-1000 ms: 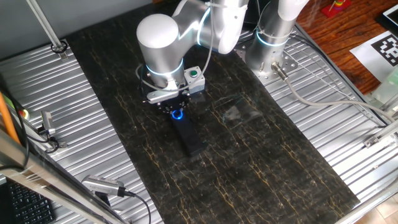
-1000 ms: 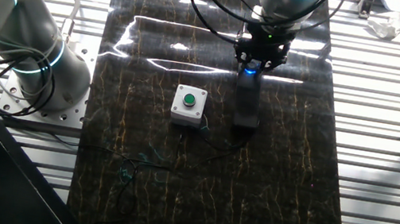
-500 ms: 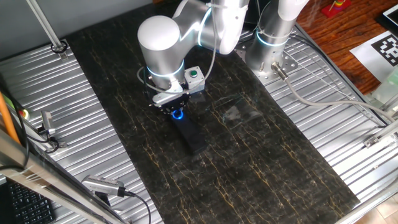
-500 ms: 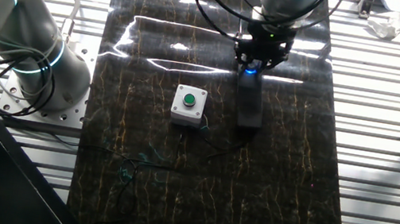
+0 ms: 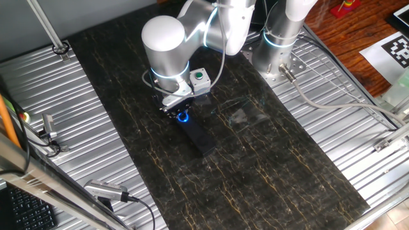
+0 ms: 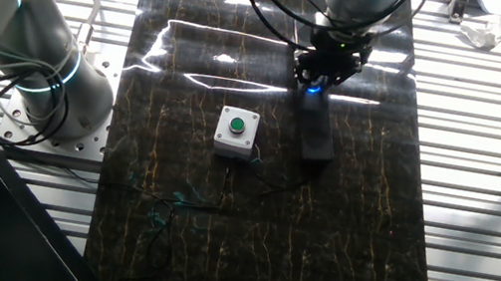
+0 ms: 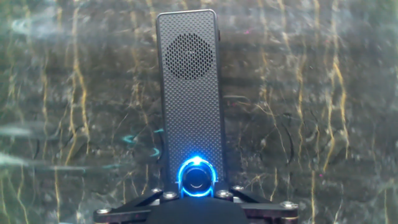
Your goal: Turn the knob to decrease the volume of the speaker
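From one fixed view, my gripper (image 5: 181, 112) sits low over the far end of the speaker (image 5: 198, 135), which lies flat on the dark table (image 5: 275, 172); the blue glow of the knob (image 5: 183, 117) shows just beneath me, so I judge I am placed to twist it. From the other fixed view, the speaker (image 6: 316, 131) lies beside the grey button box (image 6: 236, 129), apart from it, and I hang over the lit end. In the hand view the knob (image 7: 198, 178) sits centred just ahead of my gripper's frame, but my fingertips are hidden, so I cannot tell whether the jaws are pinching it.
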Tool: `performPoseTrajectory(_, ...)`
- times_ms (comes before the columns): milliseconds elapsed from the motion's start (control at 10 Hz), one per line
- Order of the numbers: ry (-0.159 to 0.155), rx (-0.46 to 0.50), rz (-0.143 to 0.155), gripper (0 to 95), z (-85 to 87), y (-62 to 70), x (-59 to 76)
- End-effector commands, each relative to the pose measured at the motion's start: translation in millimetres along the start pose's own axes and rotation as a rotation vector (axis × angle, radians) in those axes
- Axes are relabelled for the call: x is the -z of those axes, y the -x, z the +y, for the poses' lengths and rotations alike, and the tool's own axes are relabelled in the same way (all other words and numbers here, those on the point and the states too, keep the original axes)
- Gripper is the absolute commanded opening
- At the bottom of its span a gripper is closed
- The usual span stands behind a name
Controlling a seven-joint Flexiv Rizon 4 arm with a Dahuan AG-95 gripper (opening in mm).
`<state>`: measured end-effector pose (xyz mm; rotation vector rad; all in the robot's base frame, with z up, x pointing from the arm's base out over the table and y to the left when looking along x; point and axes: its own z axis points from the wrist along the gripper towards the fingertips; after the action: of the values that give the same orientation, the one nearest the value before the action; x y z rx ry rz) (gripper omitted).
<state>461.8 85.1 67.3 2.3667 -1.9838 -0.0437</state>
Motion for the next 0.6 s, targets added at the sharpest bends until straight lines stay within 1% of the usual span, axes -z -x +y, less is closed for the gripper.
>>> performPoseTrajectory(100, 0.001, 0.0, 0.001, 38.0, 0.4, 0.0, 0.0)
performPoseTrajectory(300, 0.004, -0.007, 0.001, 38.0, 0.4, 0.0, 0.2)
performPoseTrajectory(400, 0.011, -0.024, 0.0, 57.0, 0.3, -0.3, 2.2)
performPoseTrajectory(600, 0.015, -0.05, 0.008, 57.0, 0.1, -1.2, 9.9)
